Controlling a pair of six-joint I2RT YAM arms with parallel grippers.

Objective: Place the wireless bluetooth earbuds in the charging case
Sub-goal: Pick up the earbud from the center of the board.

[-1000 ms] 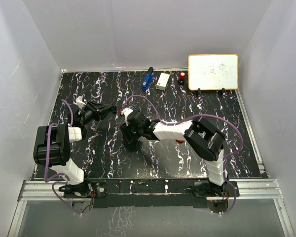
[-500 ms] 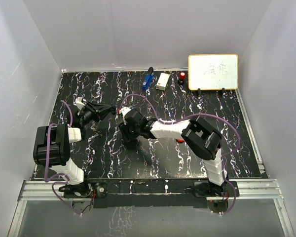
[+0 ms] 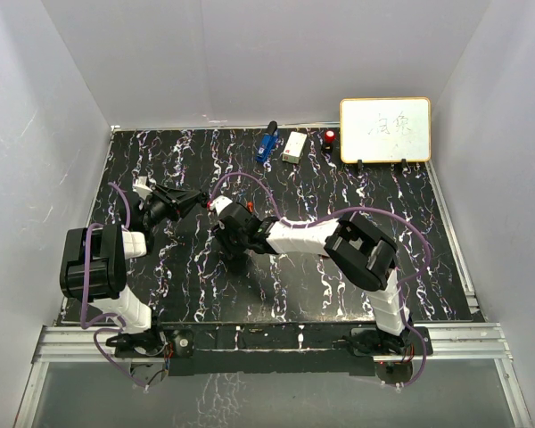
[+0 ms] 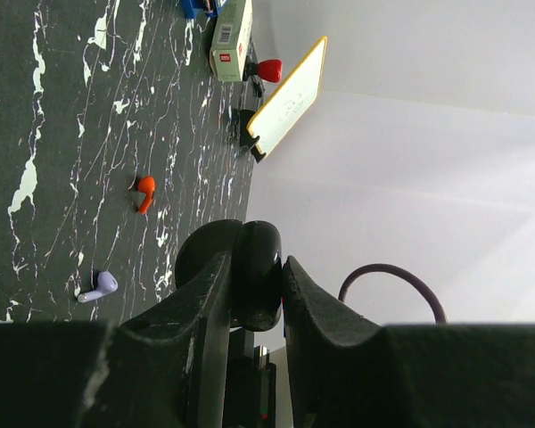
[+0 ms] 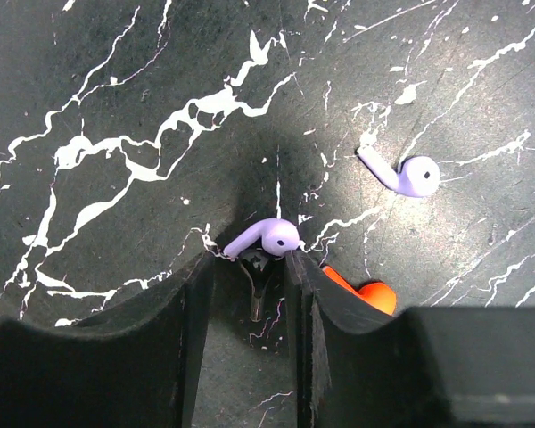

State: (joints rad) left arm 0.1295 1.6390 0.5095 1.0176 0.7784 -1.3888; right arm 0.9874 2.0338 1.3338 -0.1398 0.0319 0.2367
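**Op:** Where am I on the R side?

**Spotter:** Your right gripper (image 5: 248, 258) has its jaws part open around a purple earbud (image 5: 266, 236) on the table, stem toward 9 o'clock. There's no grip yet. An orange-red earbud (image 5: 367, 294) lies at its 4 o'clock, just beside one finger. A second purple earbud (image 5: 403, 175) sits at 2 o'clock, apart.

**Op:** And L?

**Spotter:** Your left gripper (image 4: 256, 261) is clamped on the black charging case (image 4: 259, 242), held edge-on. Can't tell if the lid's open, and can't see inside.

**Op:** So which step?

**Spotter:** I'd call it pick-and-carry on that bud. Next, you close on it, then take it to the case, approx 10–11 o'clock of your R wrist in the overhead view. Line the stem up w/ a socket and go slow, since it could twist out.

**Op:** Surface? Room?

**Spotter:** The table (image 3: 357, 285) is black w/ white marble veins, which makes small buds easy to lose. At the far edge, 12 to 1 o'clock, you've got a blue gadget (image 3: 267, 145), a white box (image 3: 294, 147), a small red item (image 3: 329, 137) and a whiteboard (image 3: 385, 129). White walls (image 3: 250, 53) on 3 sides.
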